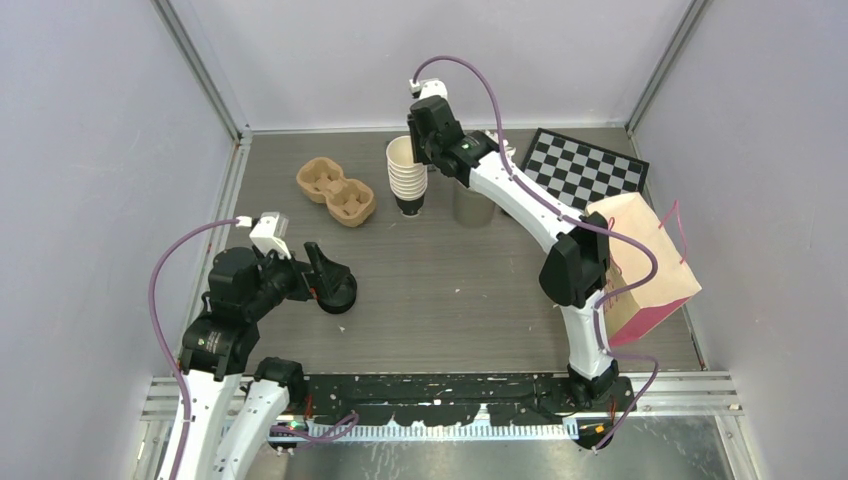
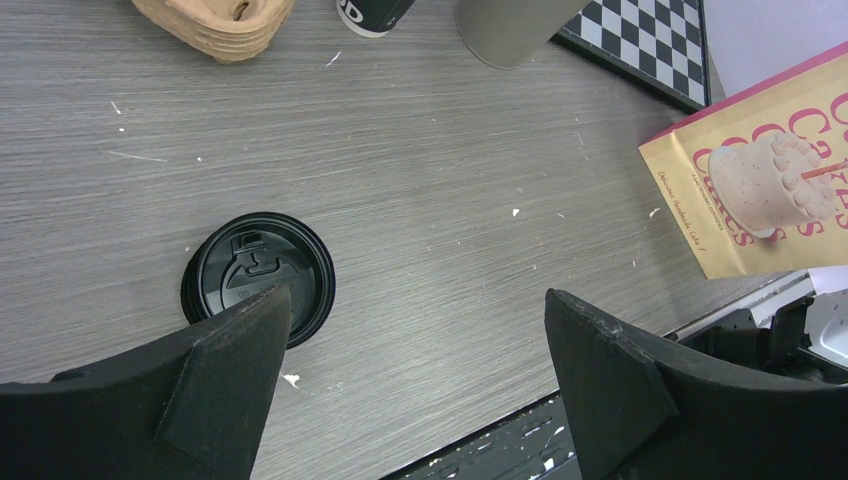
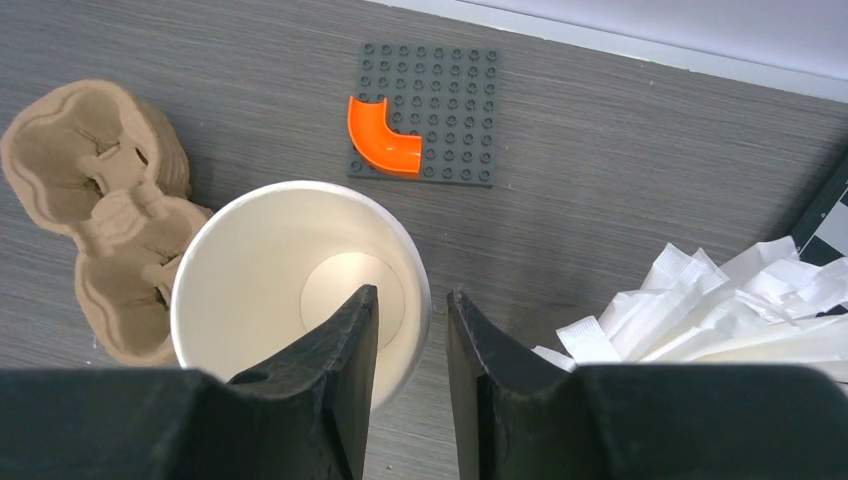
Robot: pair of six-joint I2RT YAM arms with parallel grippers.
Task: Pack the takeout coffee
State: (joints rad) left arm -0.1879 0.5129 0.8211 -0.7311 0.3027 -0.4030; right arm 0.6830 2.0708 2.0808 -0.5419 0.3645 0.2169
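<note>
- Cream paper cup stack stands lidless at the far middle. No capped cup is in view, so no coffee is made up yet.
- The right gripper straddles the top cup rim, one finger inside and one outside. Can't tell if it's actually pinching.
- The left gripper is spread wide and holds nothing, just beside the black lids.
- Remaining, by my read: pull a cup, lid it, load the pulp carrier, then the paper bag. Early stage.

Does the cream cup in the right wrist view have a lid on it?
No, the cup is open at the top and its inner bottom shows.
</note>
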